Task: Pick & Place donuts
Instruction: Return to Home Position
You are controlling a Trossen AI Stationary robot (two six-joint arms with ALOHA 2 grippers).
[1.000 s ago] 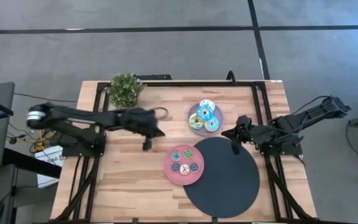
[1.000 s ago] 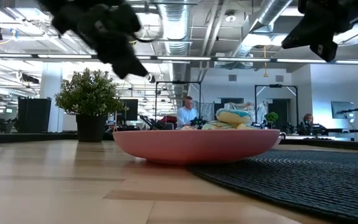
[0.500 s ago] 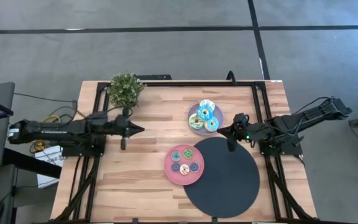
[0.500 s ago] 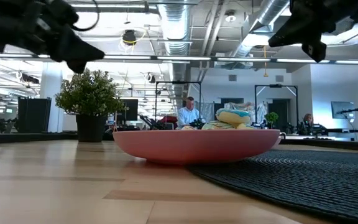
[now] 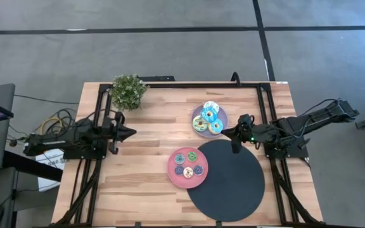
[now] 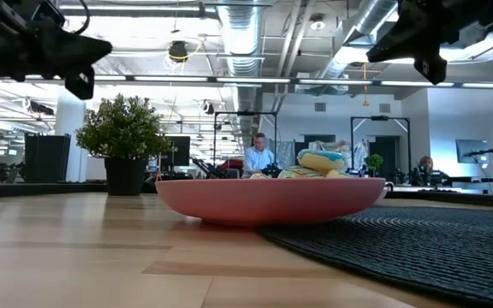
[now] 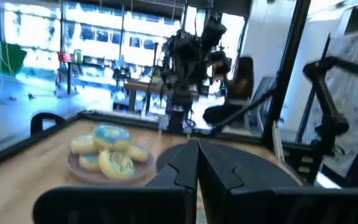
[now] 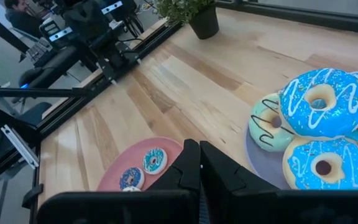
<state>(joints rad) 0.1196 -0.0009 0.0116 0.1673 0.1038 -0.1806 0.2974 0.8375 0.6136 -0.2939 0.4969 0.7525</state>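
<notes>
Near the purple plate (image 8: 267,167), the right pincer (image 8: 199,147), closed empty like the left pincer (image 7: 197,144), could clip the piled donuts (image 8: 319,102) if it swings low.

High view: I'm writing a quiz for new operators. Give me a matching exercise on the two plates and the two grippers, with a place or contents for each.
Column 1
1. round pink plate
2. round lilac plate
3. left gripper
4. right gripper

Column 2
A. just right of the lilac plate, near the big black disc's far rim
B. holds the small sprinkled donuts
C. over the wooden table's left side, near the potted green plant
D. holds the big iced donuts, piled

Pairs: 1-B, 2-D, 3-C, 4-A
</notes>
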